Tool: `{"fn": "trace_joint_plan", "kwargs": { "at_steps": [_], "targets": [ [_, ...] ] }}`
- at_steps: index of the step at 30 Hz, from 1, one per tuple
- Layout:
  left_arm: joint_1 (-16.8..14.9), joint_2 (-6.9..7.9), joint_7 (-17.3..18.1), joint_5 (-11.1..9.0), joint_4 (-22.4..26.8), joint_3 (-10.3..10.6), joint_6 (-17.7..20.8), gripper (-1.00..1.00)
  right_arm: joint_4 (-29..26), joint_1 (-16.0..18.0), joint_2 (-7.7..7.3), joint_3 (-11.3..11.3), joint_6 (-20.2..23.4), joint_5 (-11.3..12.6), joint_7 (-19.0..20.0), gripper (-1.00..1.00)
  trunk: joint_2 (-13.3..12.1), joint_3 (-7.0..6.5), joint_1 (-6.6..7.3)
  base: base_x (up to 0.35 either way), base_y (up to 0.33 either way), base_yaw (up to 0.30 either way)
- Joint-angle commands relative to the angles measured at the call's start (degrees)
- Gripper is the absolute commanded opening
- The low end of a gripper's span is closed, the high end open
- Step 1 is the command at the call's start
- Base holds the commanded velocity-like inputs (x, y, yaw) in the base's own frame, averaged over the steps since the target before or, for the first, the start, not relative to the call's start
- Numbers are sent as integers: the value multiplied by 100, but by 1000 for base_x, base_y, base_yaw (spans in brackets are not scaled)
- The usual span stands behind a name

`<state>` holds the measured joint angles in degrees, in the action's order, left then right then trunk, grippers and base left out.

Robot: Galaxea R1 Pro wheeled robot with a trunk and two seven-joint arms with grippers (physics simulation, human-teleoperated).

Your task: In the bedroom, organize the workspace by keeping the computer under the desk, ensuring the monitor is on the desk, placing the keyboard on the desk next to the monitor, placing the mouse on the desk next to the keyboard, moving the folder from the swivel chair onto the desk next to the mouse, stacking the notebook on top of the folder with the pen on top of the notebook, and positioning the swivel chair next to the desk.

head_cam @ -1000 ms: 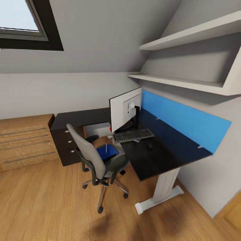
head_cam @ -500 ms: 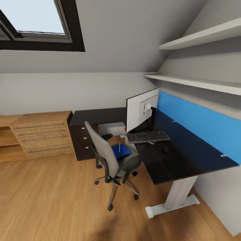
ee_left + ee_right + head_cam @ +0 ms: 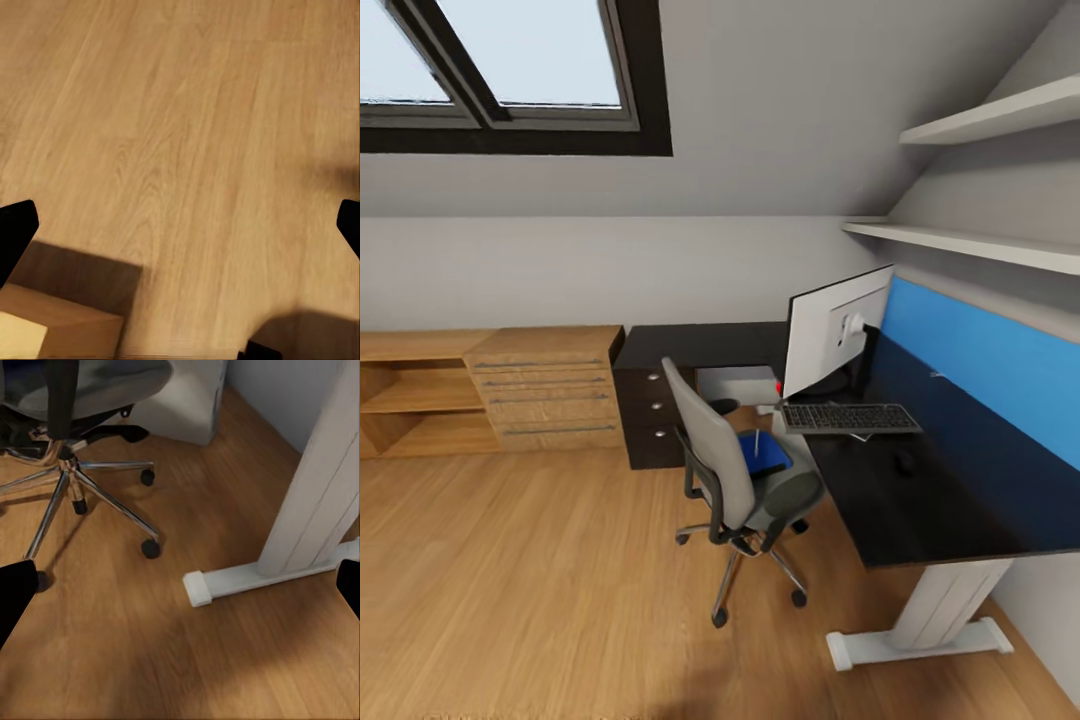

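Folder: bright blue, lying flat on the seat of the swivel chair, partly hidden by the tall grey back.
Pen: a slim pale stick is showing over the folder; probably the pen, too small to be sure.
Notebook: cannot be told apart at this size.
Swivel chair, low view: chrome legs and castors are standing on the wood floor, near the white bench foot.
Bench: black-topped, already carrying the monitor, with the keyboard just in front of it and a small dark mouse beside the keyboard.
Computer: grey box sitting under the bench.
Left claw: hanging over bare floor, tips spread wide, gripping nothing.
Right claw: also spread wide with nothing between the tips, pointing at the floor by the bench foot.
Step in hand: judged as approaching the chair; no item is being reached for yet.
Doing it well: stopping at the chair's open side, facing the seat, with the free bench top past the mouse within reach; clearing the small items off the folder before sliding it.
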<state>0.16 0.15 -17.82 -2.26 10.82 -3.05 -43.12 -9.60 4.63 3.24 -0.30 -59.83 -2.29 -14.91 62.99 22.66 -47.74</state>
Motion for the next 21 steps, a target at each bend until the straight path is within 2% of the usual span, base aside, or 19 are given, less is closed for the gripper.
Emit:
{"fn": "trace_joint_plan", "kwargs": {
  "at_steps": [1, 4, 10, 17, 21],
  "targets": [
    [2, -2, 16, -24, 8, -12, -12, 100, 2, 3, -1, -4, -11, -26, -29, 100, 3, 5, 0, 0, 0, 286],
    [2, -5, 16, -21, 8, -12, -12, 100, 2, 3, -10, -11, -5, -22, -34, 100, 3, 5, 0, 0, 0, 211],
    [2, -5, 16, -20, 8, -3, -21, 100, 2, 3, -16, -14, -3, -17, -36, 100, 3, 5, 0, 0, 1, 50],
    [2, -4, 16, -20, 8, 4, -29, 100, 2, 3, -16, -14, 11, -16, -30, 100, 3, 5, 0, 0, 194, 4],
    [2, -23, 14, 10, 12, -9, -69, 100, 2, 3, -25, -5, 33, -26, -12, 100, 3, 5, 0, 0, 56, 0]
  ]
}}
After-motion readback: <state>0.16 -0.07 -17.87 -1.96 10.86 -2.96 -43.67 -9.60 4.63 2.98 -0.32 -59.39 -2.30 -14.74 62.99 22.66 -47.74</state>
